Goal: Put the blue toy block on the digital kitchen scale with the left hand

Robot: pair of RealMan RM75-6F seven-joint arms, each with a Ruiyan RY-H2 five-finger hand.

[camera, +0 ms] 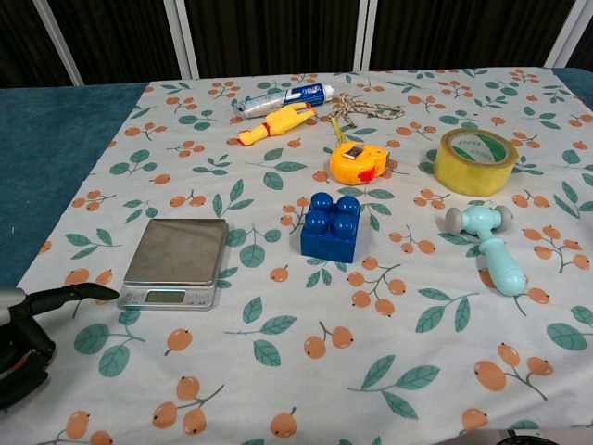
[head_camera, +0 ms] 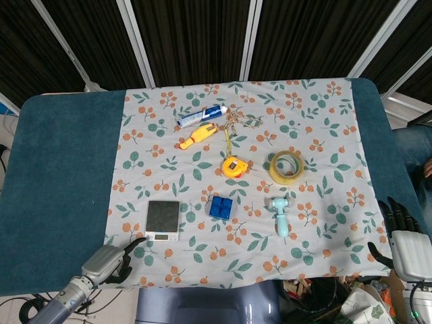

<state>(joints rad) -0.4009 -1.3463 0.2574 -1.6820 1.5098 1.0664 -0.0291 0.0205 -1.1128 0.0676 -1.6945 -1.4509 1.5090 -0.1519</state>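
The blue toy block [head_camera: 219, 206] [camera: 332, 226] stands on the floral cloth near the table's middle. Left of it lies the digital kitchen scale [head_camera: 163, 220] [camera: 177, 261], with nothing on its steel plate. My left hand [head_camera: 111, 262] [camera: 37, 329] rests at the front left corner of the cloth, just left of the scale's front edge; it holds nothing, one dark finger points toward the scale and the rest curl under. My right hand [head_camera: 405, 244] rests off the table's right front corner, fingers spread, holding nothing; the chest view does not show it.
Behind the block lie a yellow tape measure [head_camera: 233, 165], a roll of yellow tape [head_camera: 286, 166], a toy chicken [head_camera: 198, 136], a toothpaste tube [head_camera: 201, 115] and a key chain [head_camera: 244, 120]. A pale blue toy hammer [head_camera: 280, 214] lies right of the block. Bare blue tabletop [head_camera: 61, 169] flanks the cloth on the left.
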